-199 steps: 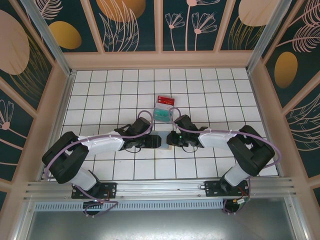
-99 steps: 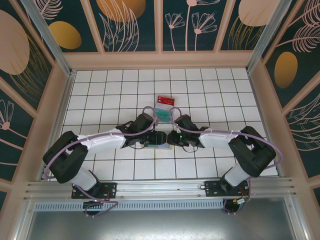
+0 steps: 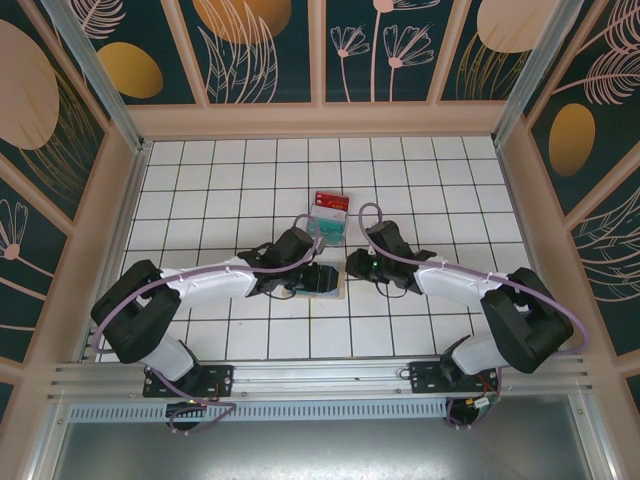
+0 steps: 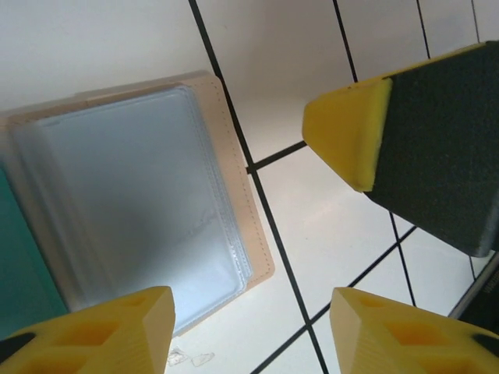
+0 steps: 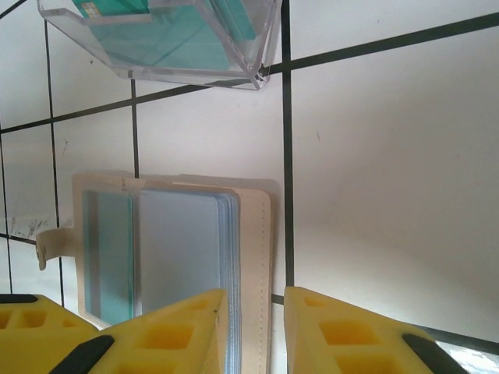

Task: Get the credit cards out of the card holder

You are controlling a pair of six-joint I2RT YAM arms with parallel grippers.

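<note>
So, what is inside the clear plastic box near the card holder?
Inside the clear box lie teal cards, seen through its walls. They overlap, so their number cannot be told, and anything beneath them is covered.

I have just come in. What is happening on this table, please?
Two robot arms are working on an open card holder that lies flat on the tiled table. The left pincer hangs open over its grey-blue sleeve. The right pincer straddles one edge of the holder with a narrow gap. Beyond the holder, a clear tray holds teal cards, and a red card lies behind it.
</note>
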